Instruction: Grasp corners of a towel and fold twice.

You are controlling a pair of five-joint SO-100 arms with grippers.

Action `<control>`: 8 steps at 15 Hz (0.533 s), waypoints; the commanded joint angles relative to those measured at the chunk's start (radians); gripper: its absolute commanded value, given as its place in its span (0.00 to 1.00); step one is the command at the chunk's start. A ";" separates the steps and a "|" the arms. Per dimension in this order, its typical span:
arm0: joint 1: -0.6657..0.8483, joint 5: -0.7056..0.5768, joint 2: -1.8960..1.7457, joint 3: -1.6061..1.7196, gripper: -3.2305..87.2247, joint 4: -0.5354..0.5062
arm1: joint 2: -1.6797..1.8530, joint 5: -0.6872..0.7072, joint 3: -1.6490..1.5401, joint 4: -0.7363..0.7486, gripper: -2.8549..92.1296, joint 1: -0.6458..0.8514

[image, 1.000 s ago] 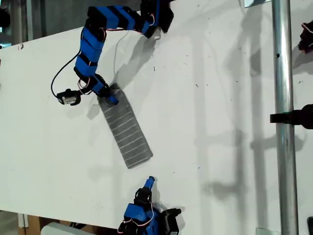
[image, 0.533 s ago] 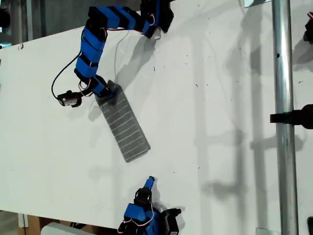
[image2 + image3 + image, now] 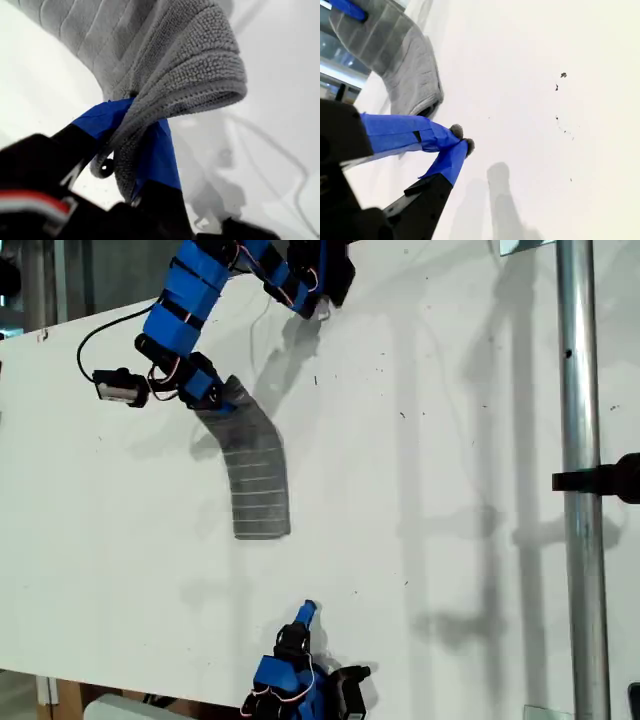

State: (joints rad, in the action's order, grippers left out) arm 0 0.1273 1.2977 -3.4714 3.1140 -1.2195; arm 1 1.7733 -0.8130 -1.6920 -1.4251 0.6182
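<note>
My first gripper (image 3: 131, 150) clamped on a folded edge of the grey towel (image 3: 165, 65) — blue-taped fingers (image 3: 159, 155) either side, cloth bulging over — white table (image 3: 280, 75) beneath.

Bright even light, soft shadows on table (image 3: 450, 440), wrist foregrounds blurred

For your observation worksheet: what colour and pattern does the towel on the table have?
Grey with thin pale parallel stripes; the towel shows this best in the exterior view.

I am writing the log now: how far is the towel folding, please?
The towel already lies as a narrow folded strip on the table. My first gripper grips its far end, lifted; my second gripper waits shut, apart from it. The second fold remains.
</note>
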 commanded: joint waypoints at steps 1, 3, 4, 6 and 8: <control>-0.011 0.000 -0.005 0.006 0.01 0.008 | 0.345 -0.164 -0.163 -0.114 0.03 -0.061; -0.014 -0.006 -0.005 0.006 0.01 0.009 | 0.578 -0.298 -0.325 -0.258 0.03 -0.137; -0.012 -0.011 -0.005 0.006 0.01 0.011 | 0.649 -0.367 -0.387 -0.308 0.03 -0.184; -0.017 -0.011 -0.005 0.006 0.01 0.011 | 0.655 -0.393 -0.383 -0.279 0.03 -0.233; -0.018 -0.011 -0.005 0.006 0.01 0.012 | 0.485 -0.328 -0.291 -0.133 0.03 -0.229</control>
State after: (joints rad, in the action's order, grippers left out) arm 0 0.1197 1.2947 -3.4714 3.1140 -1.2195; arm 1 2.3608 -1.1735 -2.0831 -1.6352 0.3958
